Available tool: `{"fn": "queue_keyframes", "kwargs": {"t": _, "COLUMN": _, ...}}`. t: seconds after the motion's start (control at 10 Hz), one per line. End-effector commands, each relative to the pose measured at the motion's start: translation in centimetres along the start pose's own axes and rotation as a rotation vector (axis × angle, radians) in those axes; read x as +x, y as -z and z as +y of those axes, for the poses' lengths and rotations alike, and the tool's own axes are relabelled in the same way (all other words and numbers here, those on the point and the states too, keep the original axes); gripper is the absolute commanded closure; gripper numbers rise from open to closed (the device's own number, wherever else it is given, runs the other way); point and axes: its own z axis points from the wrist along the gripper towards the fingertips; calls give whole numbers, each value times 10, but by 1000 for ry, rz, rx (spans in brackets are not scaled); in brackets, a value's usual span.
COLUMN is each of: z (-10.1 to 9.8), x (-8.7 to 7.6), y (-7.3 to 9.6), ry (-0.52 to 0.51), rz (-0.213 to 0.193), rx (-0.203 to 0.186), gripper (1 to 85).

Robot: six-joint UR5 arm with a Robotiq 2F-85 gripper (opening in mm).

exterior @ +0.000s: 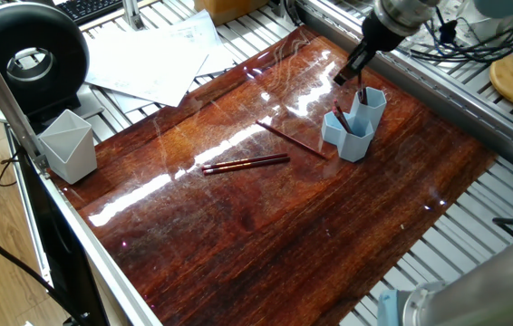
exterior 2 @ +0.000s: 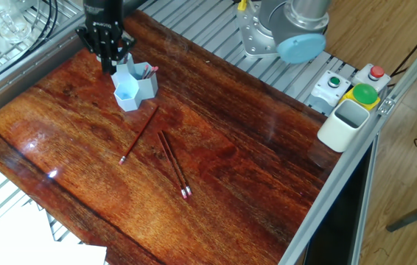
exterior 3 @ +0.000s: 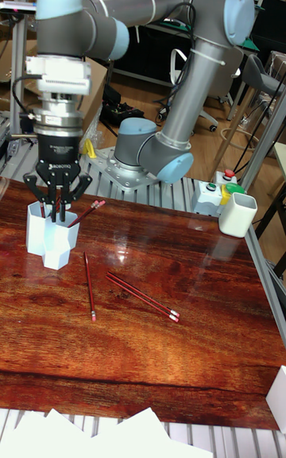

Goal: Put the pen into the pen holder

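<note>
The black two-finger gripper (exterior 3: 57, 215) hangs directly above the small light blue plastic pen holder of joined hexagonal tubes (exterior 2: 134, 86), its jaws spread apart and gripping nothing. A couple of red pens (exterior 3: 86, 212) stand tilted inside the holder's tubes. A single thin red pen (exterior 2: 138, 135) lies flat on the glossy reddish-brown wooden tabletop (exterior: 266, 226), just beside the holder, and a pair of red pens (exterior 2: 174, 164) lies side by side a little farther out. A pale grey-white angular cup (exterior: 67, 145) stands well apart, at the table's edge.
</note>
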Motion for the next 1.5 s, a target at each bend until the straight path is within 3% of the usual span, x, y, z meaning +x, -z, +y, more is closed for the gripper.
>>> {"fn": "queue_keyframes", "kwargs": {"t": 0.0, "z": 11, "x": -16, "y": -3, "ry": -52, "rz": 98, "rx": 59, "gripper": 663}}
{"fn": "queue_keyframes", "kwargs": {"t": 0.1, "z": 11, "x": -21, "y": -4, "ry": -43, "rz": 106, "rx": 65, "gripper": 663}}
{"fn": "queue_keyframes", "kwargs": {"t": 0.4, "z": 1, "x": -9, "y": -1, "ry": 8, "rz": 156, "rx": 103, "gripper": 713}}
{"fn": "queue_keyframes", "kwargs": {"t": 0.6, "z": 0, "x": -5, "y": -1, "ry": -13, "rz": 171, "rx": 108, "gripper": 717}}
{"fn": "queue_keyframes", "kwargs": {"t": 0.8, "z": -9, "x": 5, "y": 2, "ry": -42, "rz": 207, "rx": 146, "gripper": 793}}
{"fn": "queue_keyframes", "kwargs": {"t": 1.1, "z": -10, "x": 6, "y": 3, "ry": -60, "rz": 209, "rx": 150, "gripper": 847}}
{"fn": "queue_keyframes", "kwargs": {"t": 1.4, "z": -10, "x": 17, "y": 5, "ry": -62, "rz": 253, "rx": 155, "gripper": 847}}
